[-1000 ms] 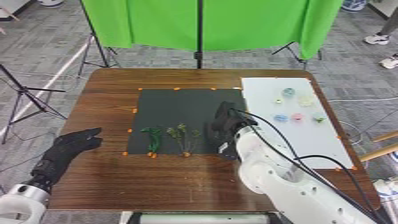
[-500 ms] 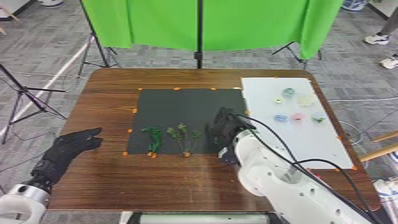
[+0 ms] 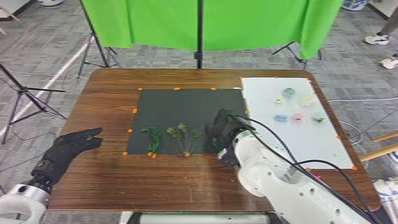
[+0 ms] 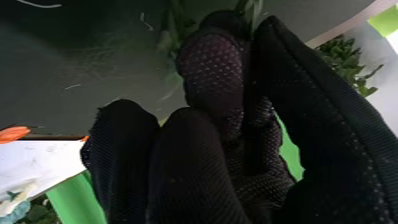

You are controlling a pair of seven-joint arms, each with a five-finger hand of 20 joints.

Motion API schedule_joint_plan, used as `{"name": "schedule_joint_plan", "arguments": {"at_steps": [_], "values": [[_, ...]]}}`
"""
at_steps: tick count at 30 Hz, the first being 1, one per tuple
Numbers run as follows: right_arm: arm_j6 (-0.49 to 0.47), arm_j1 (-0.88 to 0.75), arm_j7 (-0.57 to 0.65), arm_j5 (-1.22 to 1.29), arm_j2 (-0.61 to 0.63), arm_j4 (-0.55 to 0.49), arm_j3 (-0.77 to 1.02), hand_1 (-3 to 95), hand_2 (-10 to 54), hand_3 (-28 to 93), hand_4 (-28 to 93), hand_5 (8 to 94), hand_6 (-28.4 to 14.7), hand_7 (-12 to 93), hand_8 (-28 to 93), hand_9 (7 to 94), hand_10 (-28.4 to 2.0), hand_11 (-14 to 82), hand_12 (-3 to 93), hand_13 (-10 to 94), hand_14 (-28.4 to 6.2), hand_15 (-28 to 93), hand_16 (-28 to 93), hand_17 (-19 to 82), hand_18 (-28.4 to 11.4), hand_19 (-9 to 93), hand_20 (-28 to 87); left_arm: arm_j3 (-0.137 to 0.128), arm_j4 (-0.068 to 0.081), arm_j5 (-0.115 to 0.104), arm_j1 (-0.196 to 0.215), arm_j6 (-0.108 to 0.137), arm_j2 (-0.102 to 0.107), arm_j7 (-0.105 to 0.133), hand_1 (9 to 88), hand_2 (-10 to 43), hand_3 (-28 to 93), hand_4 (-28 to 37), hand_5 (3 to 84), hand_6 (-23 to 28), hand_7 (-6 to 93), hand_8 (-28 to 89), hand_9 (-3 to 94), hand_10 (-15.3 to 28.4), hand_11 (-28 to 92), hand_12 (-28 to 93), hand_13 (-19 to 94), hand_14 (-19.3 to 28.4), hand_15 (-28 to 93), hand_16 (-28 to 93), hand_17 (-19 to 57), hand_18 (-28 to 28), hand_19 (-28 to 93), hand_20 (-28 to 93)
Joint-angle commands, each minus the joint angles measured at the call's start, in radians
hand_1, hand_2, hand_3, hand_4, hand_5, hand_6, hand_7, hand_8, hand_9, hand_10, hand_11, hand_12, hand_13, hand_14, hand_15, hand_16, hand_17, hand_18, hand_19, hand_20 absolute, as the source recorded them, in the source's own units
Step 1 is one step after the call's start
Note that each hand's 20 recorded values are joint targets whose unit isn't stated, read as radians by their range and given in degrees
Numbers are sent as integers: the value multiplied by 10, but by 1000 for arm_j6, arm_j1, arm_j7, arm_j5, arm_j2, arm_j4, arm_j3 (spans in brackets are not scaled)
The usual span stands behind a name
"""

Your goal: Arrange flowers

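Stem (image 4: 255, 6) pinched in right hand (image 3: 221, 131) over black mat (image 3: 178, 107) — left hand (image 3: 75, 141) loosely open, empty.

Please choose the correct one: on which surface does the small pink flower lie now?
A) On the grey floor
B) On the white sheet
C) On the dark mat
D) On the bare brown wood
B: in the head view, the pink flower lies on the white sheet, near a pale blue flower.
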Motion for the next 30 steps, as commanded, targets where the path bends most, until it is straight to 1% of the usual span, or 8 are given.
{"name": "schedule_joint_plan", "arguments": {"at_steps": [1,11,12,16,19,24,27,30], "values": [[-16,-3,-14,-25,15,5,-5,503,-95,495,45,781,-53,399,203,870,-117,575,283,937,1,749,232,761,-119,932,635,-3,1,5,14,-14,-9,-8,291,-34,626,-184,460,72,72,-51,455,156,170,107,348,199,162,1,34,143,135,143],[-17,-3,-19,-28,27,2,-12,520,-95,476,31,774,-50,405,200,868,-116,579,283,937,0,749,234,758,-122,932,638,-2,1,4,13,-17,-7,-12,291,-36,626,-184,460,71,73,-51,455,155,170,107,347,199,162,1,34,144,136,142],[-15,-6,-19,-33,28,0,-9,523,-95,470,32,773,-49,406,199,867,-115,579,283,937,0,748,235,758,-122,932,638,0,3,4,9,-18,-4,-13,291,-36,626,-184,460,71,73,-51,455,155,170,107,347,199,162,1,34,144,136,142],[-19,-12,-21,-25,40,-21,15,524,-95,461,40,771,-49,408,197,867,-116,580,283,937,-1,748,235,756,-124,932,639,-1,2,3,9,-20,-3,-14,291,-36,626,-183,460,71,73,-51,456,156,171,107,347,199,163,1,34,144,136,142],[1,-11,-29,-15,60,-55,51,517,-95,464,42,772,-49,407,194,867,-116,580,283,937,-1,748,236,756,-123,932,639,-1,3,3,10,-19,-3,-15,291,-37,626,-183,461,72,72,-51,455,155,171,107,347,200,163,1,34,144,136,142],[66,-7,-50,-20,109,-130,138,487,-95,493,32,771,-49,403,190,866,-117,579,283,937,-2,747,237,756,-124,932,639,-3,1,3,12,-19,-3,-17,292,-36,625,-184,460,71,73,-51,455,154,171,107,347,199,163,1,34,143,135,142],[100,-11,-54,-61,135,-158,187,473,-95,517,16,770,-52,393,188,861,-119,573,285,937,-2,742,242,751,-124,932,642,-1,0,5,11,-15,-5,-11,292,-36,625,-184,460,71,73,-51,455,154,171,107,347,199,162,0,34,143,135,142],[101,-8,-35,-149,155,-143,214,454,-95,545,-10,750,-52,332,180,841,-130,521,293,937,-4,697,286,720,-129,932,645,-2,1,7,12,-13,-5,-8,292,-37,625,-184,460,71,73,-51,455,155,171,107,347,199,162,1,34,144,135,143]]}}
